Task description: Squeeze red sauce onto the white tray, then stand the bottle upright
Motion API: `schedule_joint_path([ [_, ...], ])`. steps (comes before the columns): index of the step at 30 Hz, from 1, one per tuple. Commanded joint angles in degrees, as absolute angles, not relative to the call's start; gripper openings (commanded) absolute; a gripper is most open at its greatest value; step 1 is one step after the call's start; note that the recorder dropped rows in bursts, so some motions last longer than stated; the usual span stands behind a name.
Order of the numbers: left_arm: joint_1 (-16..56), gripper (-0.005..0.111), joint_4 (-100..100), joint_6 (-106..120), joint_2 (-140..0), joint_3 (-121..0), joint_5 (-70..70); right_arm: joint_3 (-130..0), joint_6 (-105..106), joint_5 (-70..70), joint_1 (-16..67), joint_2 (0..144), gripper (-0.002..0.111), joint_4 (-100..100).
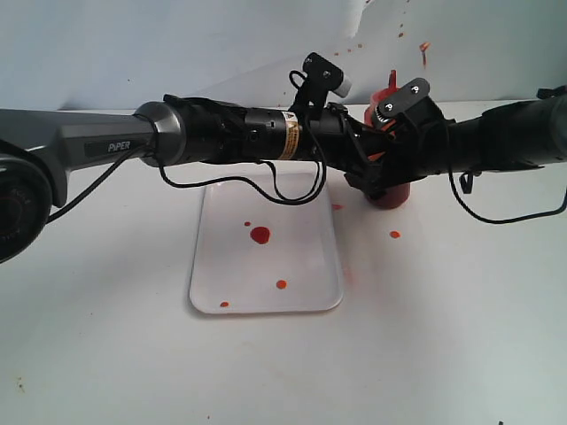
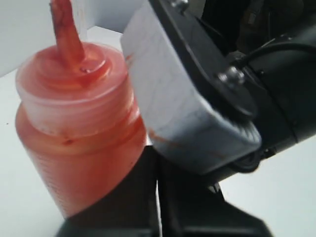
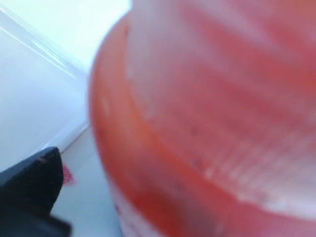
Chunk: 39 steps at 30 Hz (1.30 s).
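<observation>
— Where is the bottle (image 1: 391, 197), and is it held?
— It is stood on the table (image 1: 443, 336) just beside the white tray (image 1: 266, 301). It is gripped by neither gripper; the right gripper (image 1: 399, 168) is open beside it, the left gripper (image 1: 363, 177) is shut on nothing. The soft, smeared walls are judged slippery, so the mid-body is best gripped gently.

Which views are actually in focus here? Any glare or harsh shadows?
Exterior view: sharp, evenly lit, soft shadows only; white tray and red sauce drops read clearly. Left wrist view: bottle slightly soft, close up. Right wrist view: bottle fills the frame, badly out of focus.
</observation>
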<state>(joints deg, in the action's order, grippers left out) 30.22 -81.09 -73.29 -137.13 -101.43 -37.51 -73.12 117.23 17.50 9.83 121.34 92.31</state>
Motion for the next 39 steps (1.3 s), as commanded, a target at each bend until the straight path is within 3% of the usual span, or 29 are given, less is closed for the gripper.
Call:
schedule_joint_path([
  [1,30.1,0.0,-81.2,-73.3,-136.3,-101.7,-38.5,-72.4,112.2,18.2,10.1,119.3,0.105,87.5],
  [20,29.9,0.0,-82.0,-75.2,-135.7,-101.6,-38.5,-59.5,101.5,13.0,10.1,104.2,0.105,77.9],
  [32,29.6,0.0,-99.9,-91.7,-131.4,-101.1,-36.5,-50.9,95.9,12.9,10.1,91.6,0.105,77.9],
  [36,27.8,0.0,-99.9,-91.6,-129.0,-97.7,-39.6,-48.5,91.5,12.9,10.1,85.6,0.1,77.9],
  [39,25.6,0.0,-99.9,-91.4,-126.0,-94.0,-40.8,-47.3,85.8,12.9,10.1,81.2,0.087,77.9],
])
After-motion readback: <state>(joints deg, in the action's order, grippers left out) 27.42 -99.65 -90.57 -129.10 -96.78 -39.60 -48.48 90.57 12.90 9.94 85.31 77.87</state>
